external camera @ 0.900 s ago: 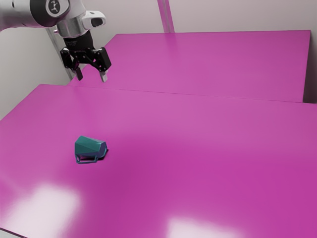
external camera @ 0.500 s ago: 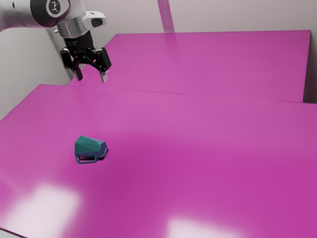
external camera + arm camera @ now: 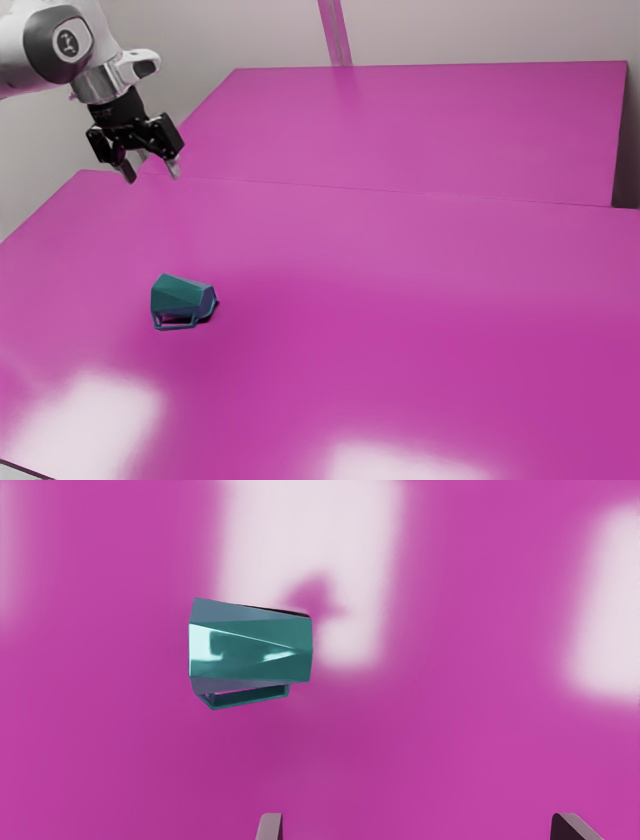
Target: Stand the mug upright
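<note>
Jaws spread well apart are seen on the black gripper [image 3: 152, 176], which is carried by the white and grey arm [image 3: 30, 45] and held high over the table [image 3: 400, 280], its fingertips pointed down and tilted somewhat toward the exterior view's right. Well below the jaws, and clearly apart from them, the teal mug [image 3: 240, 650] is laid on its side on the glossy magenta tabletop. In the wrist view, the mug is set out ahead of the 2 fingertips and is offset to the side of 1 finger [image 3: 270, 827], while the other is left farther from it. Its length is turned roughly along the line from 1 jaw to the other, and its angular handle [image 3: 252, 696] is carried on the flank nearer the jaws. Its wider end is turned outward, past the nearer finger's line, and its narrower end is set toward the space ahead of the gap between the jaws. Beside the flank farther from the jaws, white glare [image 3: 310, 530] is cast on the tabletop
</note>
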